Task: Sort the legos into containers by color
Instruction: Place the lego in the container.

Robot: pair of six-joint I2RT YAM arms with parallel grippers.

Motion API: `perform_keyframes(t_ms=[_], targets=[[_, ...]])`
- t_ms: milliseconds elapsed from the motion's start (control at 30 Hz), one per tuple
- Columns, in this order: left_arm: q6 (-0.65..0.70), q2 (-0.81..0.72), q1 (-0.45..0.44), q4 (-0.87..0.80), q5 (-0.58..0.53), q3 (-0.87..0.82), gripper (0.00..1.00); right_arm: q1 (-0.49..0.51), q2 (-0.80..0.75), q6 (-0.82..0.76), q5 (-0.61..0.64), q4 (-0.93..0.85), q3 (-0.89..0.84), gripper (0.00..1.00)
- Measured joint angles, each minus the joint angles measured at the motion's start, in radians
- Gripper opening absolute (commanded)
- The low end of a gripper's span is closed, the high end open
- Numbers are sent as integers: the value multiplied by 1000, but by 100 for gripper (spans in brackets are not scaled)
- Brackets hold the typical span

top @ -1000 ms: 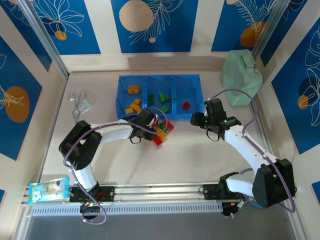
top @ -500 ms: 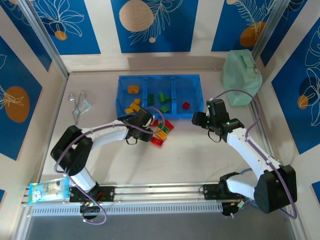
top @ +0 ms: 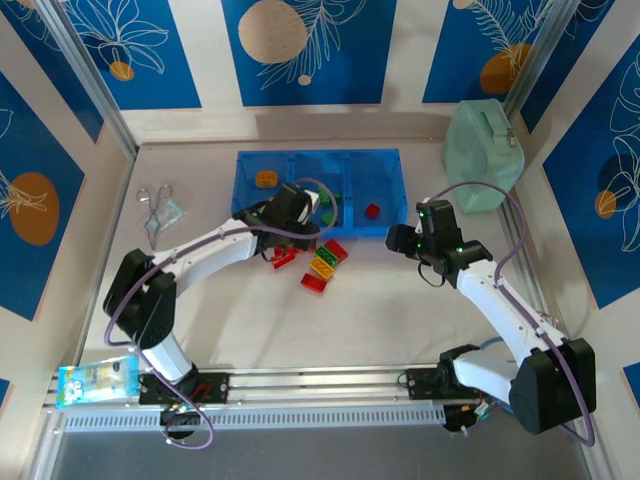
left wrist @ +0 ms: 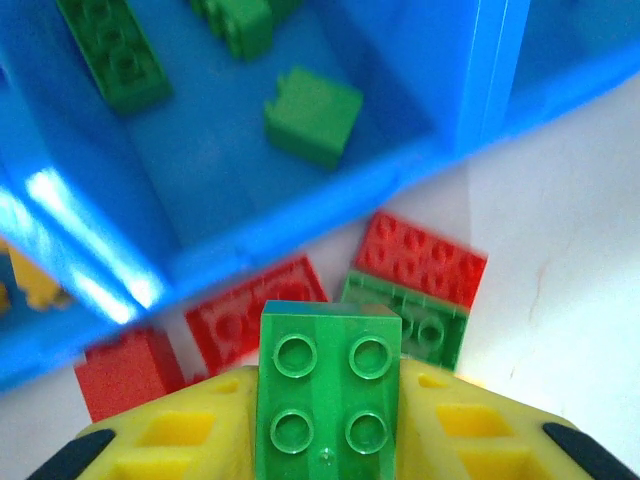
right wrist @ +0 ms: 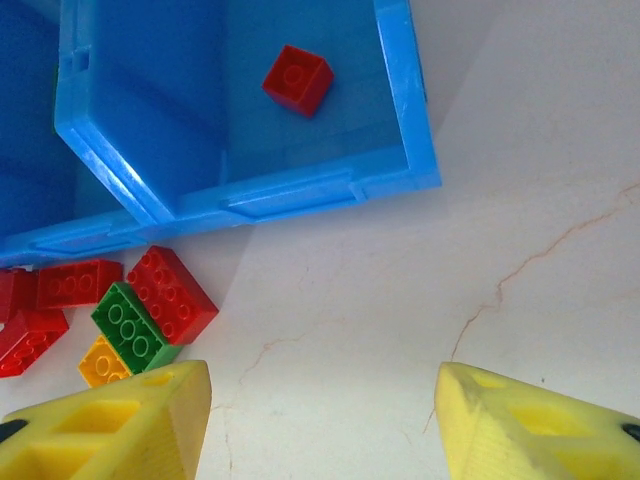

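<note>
A green brick (left wrist: 328, 385) was clamped in the left pincer (left wrist: 325, 435) just short of the tray (left wrist: 485, 80), evidently meant for its compartment of greens. The right pincer (right wrist: 322, 425) was held wide and empty over the desk (right wrist: 520, 200).

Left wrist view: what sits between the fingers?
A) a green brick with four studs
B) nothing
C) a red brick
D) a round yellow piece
A: a green brick showing four studs is clamped between the two yellow fingers, with red bricks lying loose on the table beyond it.
</note>
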Motion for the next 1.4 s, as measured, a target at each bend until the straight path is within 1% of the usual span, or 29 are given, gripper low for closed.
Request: perform_keyframes(t_ms=[233, 367, 433, 533, 567, 633, 800, 900, 1000, 1100, 1267, 1400], targets=[[24, 190, 57, -9, 0, 204, 34, 1, -2, -4, -64, 1, -40, 62], [37, 271, 80, -32, 0, 297, 36, 18, -10, -4, -88, 1, -70, 62], [46, 300, 87, -43, 0, 338, 39, 30, -13, -5, -95, 1, -79, 62], [56, 326, 95, -55, 0, 386, 53, 51, -13, -8, -98, 2, -80, 63], [61, 331, 97, -61, 0, 400, 56, 58, -13, -8, -98, 4, -80, 63], [67, 332, 98, -66, 0, 417, 58, 69, -13, -8, -98, 4, -80, 64], [71, 328, 99, -69, 1, 423, 58, 99, -3, -7, -97, 8, -78, 64], [71, 282, 97, -48, 5, 358, 58, 130, 29, -7, -98, 13, -67, 63], [70, 182, 92, -16, 16, 237, 58, 174, 86, -7, -101, 22, -35, 62], [63, 38, 84, 58, 32, 76, 58, 217, 165, -7, -109, 34, 16, 59], [20, -203, 80, 172, 42, -196, 58, 292, 312, -20, -146, 62, 129, 58], [-19, -333, 80, 212, 37, -378, 58, 337, 436, -45, -165, 68, 232, 59]])
